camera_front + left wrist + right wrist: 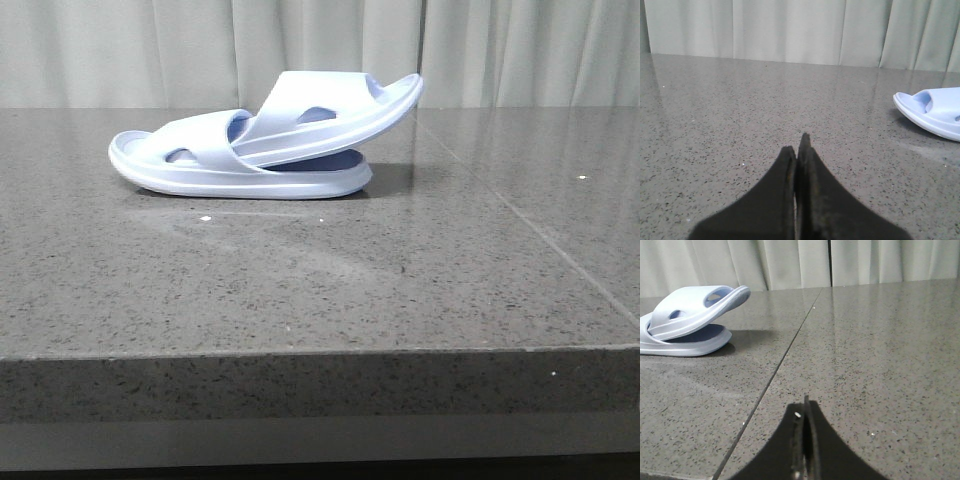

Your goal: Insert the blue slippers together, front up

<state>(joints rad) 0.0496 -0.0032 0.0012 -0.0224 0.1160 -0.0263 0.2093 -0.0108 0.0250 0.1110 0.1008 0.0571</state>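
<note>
Two pale lavender-blue slippers sit nested on the grey stone table. The lower slipper lies flat. The upper slipper is pushed under the lower one's strap and tilts up to the right. The pair shows in the right wrist view, and one end shows in the left wrist view. My left gripper is shut and empty, low over the table, well apart from the slippers. My right gripper is shut and empty, also far from them. Neither gripper appears in the front view.
The grey speckled table has a front edge near the camera and a seam line running across it. Pale curtains hang behind.
</note>
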